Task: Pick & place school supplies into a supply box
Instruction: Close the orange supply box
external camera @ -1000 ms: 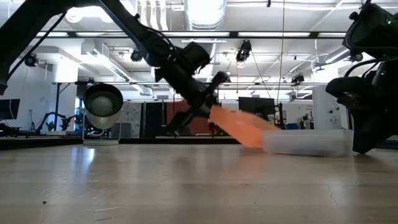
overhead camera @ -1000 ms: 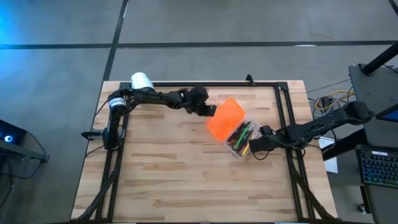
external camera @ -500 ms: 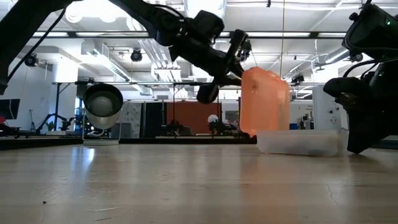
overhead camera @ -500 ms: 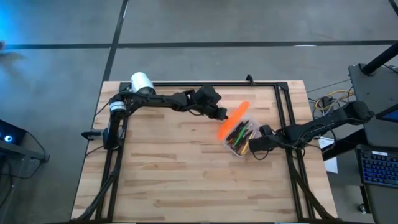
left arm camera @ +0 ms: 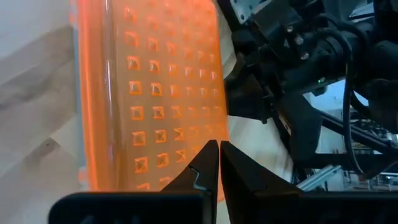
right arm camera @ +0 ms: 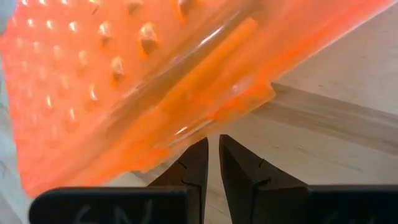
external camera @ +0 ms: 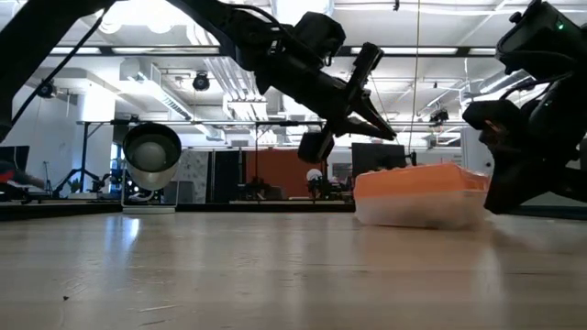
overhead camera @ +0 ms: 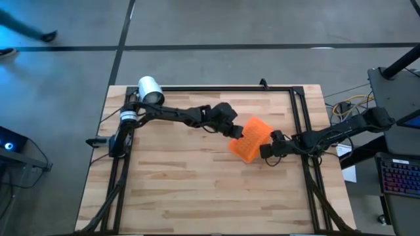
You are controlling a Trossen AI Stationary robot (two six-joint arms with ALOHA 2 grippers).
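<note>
Lid [overhead camera: 252, 136] sat down over box [external camera: 417, 207] at table's [overhead camera: 184, 190] mid-right, supplies apparently inside, hidden. L gripper [overhead camera: 235, 132] hovered shut just above it; R gripper [overhead camera: 266, 151], jaws near-shut on nothing visible, sat at box's end. Task looked nearly done, maybe latching left.

even overhead light from ceiling fixtures [external camera: 303, 18] (glaring in the low view), soft shadows, close wrist views blurred.

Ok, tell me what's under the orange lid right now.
The orange lid lies flat over the clear supply box, closing it. Through the box wall in the low view nothing distinct shows; the lid hides any contents from above.
</note>
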